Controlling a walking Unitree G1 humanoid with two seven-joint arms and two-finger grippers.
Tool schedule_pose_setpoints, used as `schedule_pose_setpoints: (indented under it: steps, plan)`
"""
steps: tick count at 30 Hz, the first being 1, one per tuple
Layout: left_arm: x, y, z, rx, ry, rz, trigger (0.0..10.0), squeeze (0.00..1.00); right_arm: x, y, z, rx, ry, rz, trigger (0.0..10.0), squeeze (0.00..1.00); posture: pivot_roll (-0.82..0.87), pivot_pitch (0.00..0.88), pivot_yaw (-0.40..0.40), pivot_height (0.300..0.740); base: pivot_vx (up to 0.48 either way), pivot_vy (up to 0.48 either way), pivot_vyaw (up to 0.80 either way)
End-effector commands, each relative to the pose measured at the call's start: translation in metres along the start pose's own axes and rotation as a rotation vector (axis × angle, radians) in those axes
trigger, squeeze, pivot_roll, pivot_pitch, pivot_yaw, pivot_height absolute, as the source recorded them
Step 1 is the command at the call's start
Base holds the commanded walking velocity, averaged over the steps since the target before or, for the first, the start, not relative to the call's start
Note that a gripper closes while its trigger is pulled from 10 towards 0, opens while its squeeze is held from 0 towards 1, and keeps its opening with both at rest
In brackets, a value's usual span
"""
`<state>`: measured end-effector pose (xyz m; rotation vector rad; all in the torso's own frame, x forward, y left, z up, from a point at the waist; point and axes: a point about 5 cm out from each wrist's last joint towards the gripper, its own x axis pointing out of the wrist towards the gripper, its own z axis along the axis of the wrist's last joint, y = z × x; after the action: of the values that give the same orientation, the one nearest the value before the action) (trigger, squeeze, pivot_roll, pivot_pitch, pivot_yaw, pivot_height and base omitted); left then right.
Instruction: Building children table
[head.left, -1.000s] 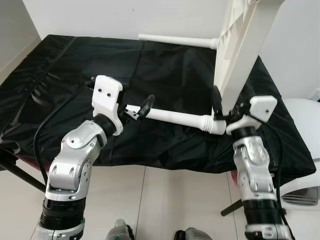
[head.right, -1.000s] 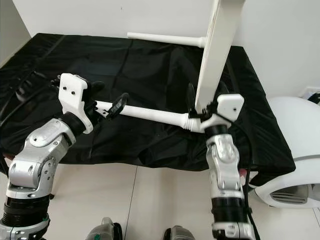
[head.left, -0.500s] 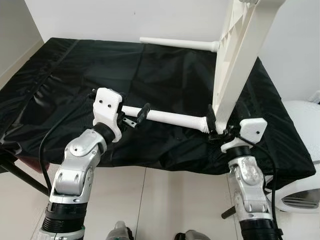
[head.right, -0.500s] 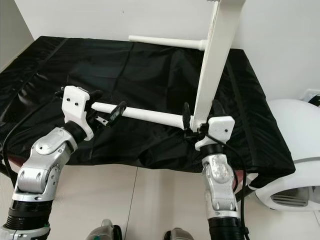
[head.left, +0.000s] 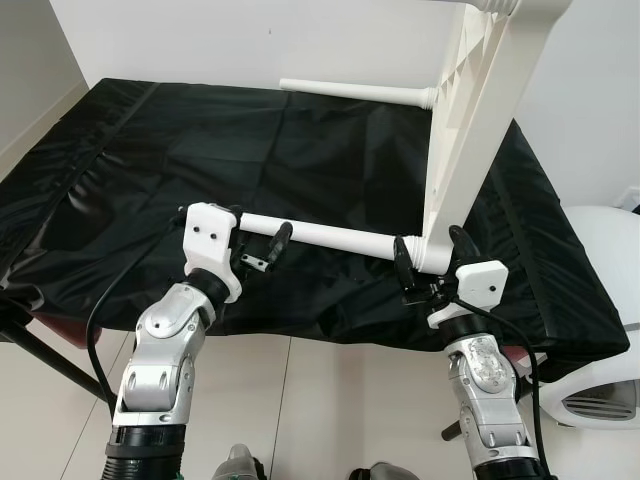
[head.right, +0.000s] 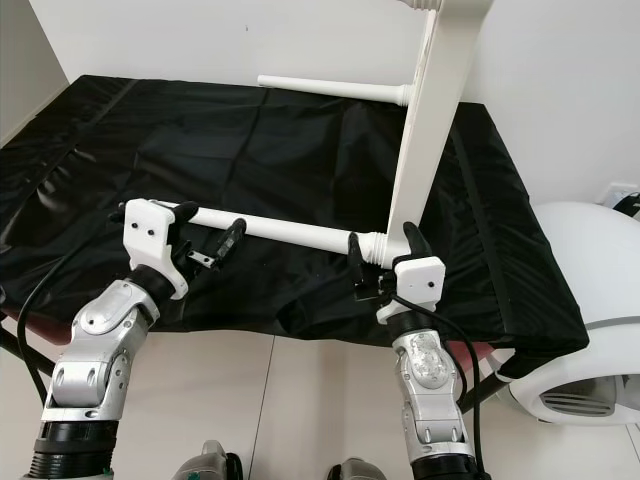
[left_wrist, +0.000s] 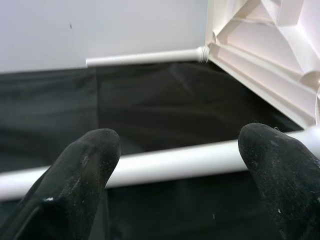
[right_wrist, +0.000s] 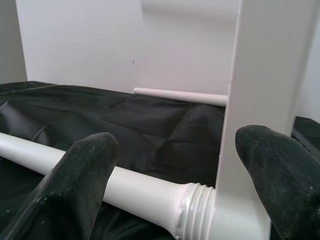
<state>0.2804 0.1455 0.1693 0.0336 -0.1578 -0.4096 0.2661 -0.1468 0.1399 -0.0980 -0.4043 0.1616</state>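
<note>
Standing on edge on the black-covered bench (head.left: 120, 170), the white tabletop (head.left: 480, 130) carries at least three screwed-in legs. The left gripper (head.left: 255, 245) faces the near leg (head.left: 330, 236) with fingers spread, ungripped. The right gripper (head.left: 430, 265), also open, brackets the threaded joint, probably to steady it.

white tabletop (head.left: 470, 120) cut off at top edge, its upper part unseen

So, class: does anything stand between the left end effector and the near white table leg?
Nothing visible does. The left end effector is open, its fingers both in front of the near table leg, with only open air between them above the black cloth.
</note>
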Motion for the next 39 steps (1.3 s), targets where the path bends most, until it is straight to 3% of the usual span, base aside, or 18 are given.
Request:
schedule_pose_setpoints:
  steps: [1, 6, 24, 29, 33, 38, 39]
  plan:
    - [-0.005, 0.016, -0.006, -0.018, 0.015, 0.283, 10.0, 0.0, 0.001, 0.002, -0.001, 0.003, 0.001, 0.017, 10.0, 0.0, 0.02, 0.028, -0.031, 0.74, 0.0, 0.0, 0.0]
    - [-0.012, 0.015, -0.008, 0.093, 0.017, 0.282, 10.0, 0.0, 0.003, 0.002, -0.004, 0.005, 0.008, 0.023, 10.0, 0.0, 0.03, 0.017, -0.041, 0.74, 0.0, 0.0, 0.0]
    - [-0.02, 0.014, -0.002, 0.146, -0.033, 0.263, 10.0, 0.0, 0.004, 0.003, -0.007, 0.0, 0.008, 0.062, 10.0, 0.0, 0.05, 0.001, -0.058, 0.74, 0.0, 0.0, 0.0]
    - [-0.016, 0.017, 0.007, 0.247, -0.048, 0.262, 10.0, 0.0, 0.004, 0.003, -0.008, 0.0, 0.01, 0.064, 10.0, 0.0, 0.05, 0.0, -0.063, 0.74, 0.0, 0.0, 0.0]
    - [-0.012, 0.021, 0.015, 0.279, -0.069, 0.264, 10.0, 0.0, 0.005, 0.003, -0.008, -0.001, 0.009, 0.068, 10.0, 0.0, 0.05, 0.0, -0.064, 0.74, 0.0, 0.0, 0.0]
    - [-0.005, 0.033, 0.025, 0.361, -0.099, 0.267, 10.0, 0.0, 0.007, 0.003, -0.008, 0.002, 0.007, 0.073, 10.0, 0.0, 0.06, 0.0, -0.066, 0.74, 0.0, 0.0, 0.0]
    - [0.0, 0.041, 0.031, 0.387, -0.11, 0.276, 10.0, 0.0, 0.009, 0.004, -0.008, 0.002, 0.002, 0.077, 10.0, 0.0, 0.06, 0.0, -0.066, 0.74, 0.0, 0.0, 0.0]
